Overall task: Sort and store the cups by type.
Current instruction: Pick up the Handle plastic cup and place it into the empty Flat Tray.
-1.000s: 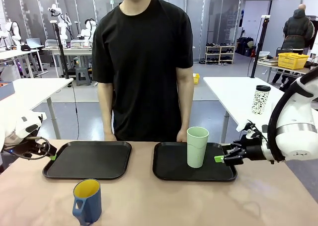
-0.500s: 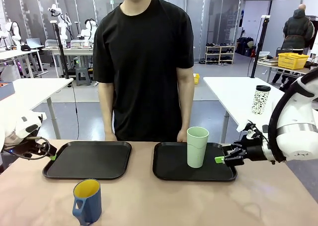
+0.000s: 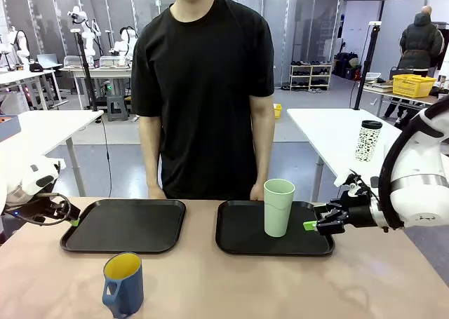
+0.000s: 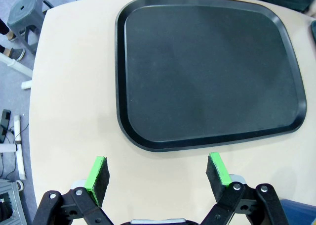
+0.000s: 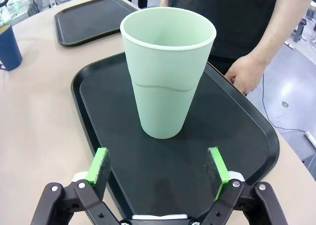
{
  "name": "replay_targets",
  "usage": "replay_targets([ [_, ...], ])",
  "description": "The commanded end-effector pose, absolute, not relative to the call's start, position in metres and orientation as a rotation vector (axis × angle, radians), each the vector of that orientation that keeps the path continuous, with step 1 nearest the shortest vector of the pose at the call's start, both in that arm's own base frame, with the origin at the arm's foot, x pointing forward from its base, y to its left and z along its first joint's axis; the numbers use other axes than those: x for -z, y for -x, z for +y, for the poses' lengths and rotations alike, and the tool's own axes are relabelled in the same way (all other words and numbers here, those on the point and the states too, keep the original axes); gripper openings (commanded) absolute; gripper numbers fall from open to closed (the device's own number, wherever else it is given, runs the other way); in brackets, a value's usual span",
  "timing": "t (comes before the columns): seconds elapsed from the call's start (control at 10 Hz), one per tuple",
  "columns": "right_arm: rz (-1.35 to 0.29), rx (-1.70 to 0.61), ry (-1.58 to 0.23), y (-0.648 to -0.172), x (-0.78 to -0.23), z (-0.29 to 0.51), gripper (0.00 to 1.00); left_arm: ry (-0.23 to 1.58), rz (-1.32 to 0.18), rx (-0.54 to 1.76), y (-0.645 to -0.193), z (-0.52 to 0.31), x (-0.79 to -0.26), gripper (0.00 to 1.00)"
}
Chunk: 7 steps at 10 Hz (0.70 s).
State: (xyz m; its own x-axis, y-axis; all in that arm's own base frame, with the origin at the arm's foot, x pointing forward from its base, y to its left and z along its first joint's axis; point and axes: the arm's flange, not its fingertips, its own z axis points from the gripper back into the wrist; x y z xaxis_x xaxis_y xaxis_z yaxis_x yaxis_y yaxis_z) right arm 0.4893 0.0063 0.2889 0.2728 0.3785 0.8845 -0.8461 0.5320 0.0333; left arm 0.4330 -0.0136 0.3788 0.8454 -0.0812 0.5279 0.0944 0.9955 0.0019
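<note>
Your right gripper [image 5: 158,165] has its fingers apart, facing the mint tumbler [image 5: 167,71] sorted upright on its tray [image 5: 237,131]. Your left gripper [image 4: 157,168], fingers apart, waits by the other tray [image 4: 207,71], likely meant for the blue mug [image 3: 123,284].

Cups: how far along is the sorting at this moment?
Done: the mint-green tumbler stands upright on the right tray. In hand: nothing; the right end effector is open beside the tumbler, apart from it, and the left end effector is open by the left tray. Left: the blue mug stands on the table in front of the left tray, not yet on it.
</note>
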Motion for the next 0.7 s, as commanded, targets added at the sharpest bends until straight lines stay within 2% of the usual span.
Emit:
replay_targets([
  [0.0,-0.987,-0.883,-0.579,-0.494,-0.288,0.007,0.97,0.024,-0.558,0.09,-0.433,-0.012,-0.379,1.0],
  [0.3,-0.973,-0.887,-0.572,-0.49,-0.289,0.006,0.97,0.024,-0.558,0.09,-0.433,-0.012,-0.379,1.0],
  [0.5,-0.827,-1.047,-0.264,-0.451,-0.335,-0.001,0.97,0.024,-0.558,0.09,-0.433,-0.012,-0.379,1.0],
  [0.6,-0.721,-1.11,-0.184,-0.44,-0.353,-0.007,0.97,0.024,-0.558,0.09,-0.433,-0.012,-0.379,1.0],
])
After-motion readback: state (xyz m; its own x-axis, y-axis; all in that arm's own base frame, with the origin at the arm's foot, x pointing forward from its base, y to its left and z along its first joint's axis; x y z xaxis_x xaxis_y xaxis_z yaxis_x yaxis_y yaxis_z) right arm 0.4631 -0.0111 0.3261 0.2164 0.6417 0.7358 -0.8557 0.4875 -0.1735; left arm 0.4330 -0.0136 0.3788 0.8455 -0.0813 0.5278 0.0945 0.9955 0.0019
